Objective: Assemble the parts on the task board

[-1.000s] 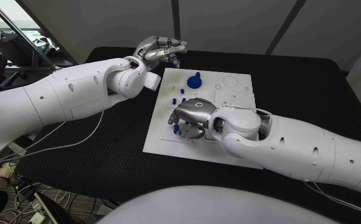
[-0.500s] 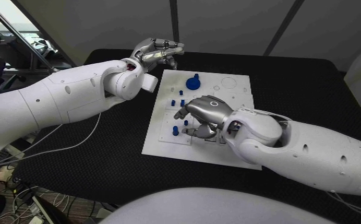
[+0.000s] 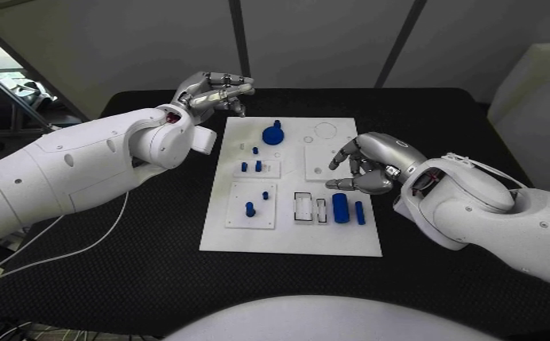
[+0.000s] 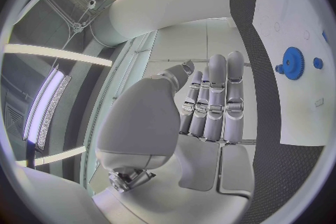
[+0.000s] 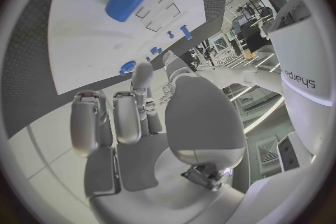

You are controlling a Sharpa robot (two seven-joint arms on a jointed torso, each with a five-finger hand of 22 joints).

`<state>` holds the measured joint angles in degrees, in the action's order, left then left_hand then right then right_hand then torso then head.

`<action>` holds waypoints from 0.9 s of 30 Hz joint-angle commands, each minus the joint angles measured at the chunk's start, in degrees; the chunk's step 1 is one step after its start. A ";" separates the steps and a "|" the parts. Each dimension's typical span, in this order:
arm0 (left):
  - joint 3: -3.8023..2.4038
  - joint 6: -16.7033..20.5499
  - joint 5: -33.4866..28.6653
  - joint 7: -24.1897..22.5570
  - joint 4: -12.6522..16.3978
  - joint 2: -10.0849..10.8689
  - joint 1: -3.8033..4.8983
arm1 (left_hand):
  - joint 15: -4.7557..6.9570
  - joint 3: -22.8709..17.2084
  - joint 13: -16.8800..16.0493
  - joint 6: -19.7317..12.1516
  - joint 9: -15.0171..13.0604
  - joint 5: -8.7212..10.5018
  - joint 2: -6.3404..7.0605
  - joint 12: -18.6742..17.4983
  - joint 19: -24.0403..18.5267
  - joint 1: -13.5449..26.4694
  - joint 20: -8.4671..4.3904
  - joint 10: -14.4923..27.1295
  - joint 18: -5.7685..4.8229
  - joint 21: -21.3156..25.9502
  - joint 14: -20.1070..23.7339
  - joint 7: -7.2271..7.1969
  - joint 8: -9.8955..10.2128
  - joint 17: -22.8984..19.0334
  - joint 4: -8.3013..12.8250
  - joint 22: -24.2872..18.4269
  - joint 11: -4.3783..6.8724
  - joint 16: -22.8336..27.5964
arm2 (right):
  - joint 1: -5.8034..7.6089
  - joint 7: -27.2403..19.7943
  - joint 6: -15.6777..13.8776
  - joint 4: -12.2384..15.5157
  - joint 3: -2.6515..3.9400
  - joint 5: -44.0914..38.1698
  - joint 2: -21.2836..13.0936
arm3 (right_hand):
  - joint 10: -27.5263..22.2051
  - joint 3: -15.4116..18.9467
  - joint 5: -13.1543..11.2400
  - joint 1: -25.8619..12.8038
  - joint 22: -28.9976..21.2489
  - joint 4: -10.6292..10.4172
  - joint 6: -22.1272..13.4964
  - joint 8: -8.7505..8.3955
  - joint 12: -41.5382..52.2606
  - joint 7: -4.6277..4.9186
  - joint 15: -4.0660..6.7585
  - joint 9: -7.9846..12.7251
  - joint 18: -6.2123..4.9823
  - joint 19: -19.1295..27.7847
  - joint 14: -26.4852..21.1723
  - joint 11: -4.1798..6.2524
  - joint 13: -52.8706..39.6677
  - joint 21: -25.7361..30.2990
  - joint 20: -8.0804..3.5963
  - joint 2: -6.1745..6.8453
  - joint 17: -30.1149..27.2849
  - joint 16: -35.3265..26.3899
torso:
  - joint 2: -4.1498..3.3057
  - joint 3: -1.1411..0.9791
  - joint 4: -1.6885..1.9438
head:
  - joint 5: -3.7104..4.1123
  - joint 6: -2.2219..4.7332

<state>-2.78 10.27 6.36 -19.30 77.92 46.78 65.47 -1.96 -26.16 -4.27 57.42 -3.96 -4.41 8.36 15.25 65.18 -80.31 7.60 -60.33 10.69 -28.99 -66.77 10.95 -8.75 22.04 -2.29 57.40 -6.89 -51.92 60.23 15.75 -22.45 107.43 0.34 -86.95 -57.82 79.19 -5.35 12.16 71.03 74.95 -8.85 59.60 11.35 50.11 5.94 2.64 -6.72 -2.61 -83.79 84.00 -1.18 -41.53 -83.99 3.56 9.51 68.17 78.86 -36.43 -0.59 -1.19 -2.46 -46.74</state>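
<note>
The white task board (image 3: 292, 234) lies flat in the middle of the black surface (image 3: 137, 246), with blue parts spread over it.

Left robot hand (image 3: 213, 91): raised just past the board's far left corner, over the black surface. Its fingers are held out nearly straight, side by side, and hold nothing. In the left wrist view the fingers (image 4: 213, 98) lie straight and side by side, and the blue gear (image 4: 293, 61) sits on the board off to their side, well apart from them.

Right robot hand (image 3: 369, 166): poised at the board's right edge, about level with its middle. Its fingers are bent and spread, and nothing is between them. The fingertips point toward the board's left and hang above its right-hand portion; they do not touch the board.

Parts on the board:
- The blue gear (image 3: 273, 135), with a small blue part standing right beside it, sits near the far edge, between the two robot hands and closer to the left one.
- Several small blue pegs (image 3: 251, 166) stand in the left-hand portion, well apart from the right robot hand.
- A short thick blue cylinder (image 3: 340, 207) and a thin blue bar (image 3: 360, 213) lie side by side near the right edge, just on the robot's side of the right robot hand, apart from its fingers.
</note>
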 commanded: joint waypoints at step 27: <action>0.15 -0.55 0.06 -0.36 0.34 0.24 0.08 | -0.01 0.33 0.10 -0.18 0.10 0.12 -0.34 0.25 -0.11 -0.05 -0.14 0.38 -0.26 0.38 0.28 0.16 -0.23 -0.15 0.07 -0.12 -0.05 0.32 | -5.09 16.58 3.50 1.45 -0.28 -0.95 -0.51 | 4.65 13.54 7.06 -1.50 12.59 -7.92 -3.51 8.31 31.62 -0.21 -0.15 -6.65 1.85 -4.06 4.71 -0.13 -38.30 -4.06 0.42 -4.33 14.81 8.09 | 0.28 0.28 -0.86 | 1.97 -0.36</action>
<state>-2.60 10.24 6.36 -19.29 78.13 47.02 65.46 -1.96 -26.16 -4.23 57.42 -3.91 -4.41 8.36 15.25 65.19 -80.31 7.59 -60.33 10.69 -28.99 -66.77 10.95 -8.75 21.98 -2.29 57.36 -6.88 -51.92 55.15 31.49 -19.50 108.90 0.05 -86.33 -58.45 83.54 7.83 18.94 69.66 74.93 -16.75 56.53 19.42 81.42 5.81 2.68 -13.30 -1.74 -84.08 83.94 -1.34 -74.94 -87.83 3.68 5.55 74.94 86.65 -36.08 -0.30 -1.98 -0.36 -47.11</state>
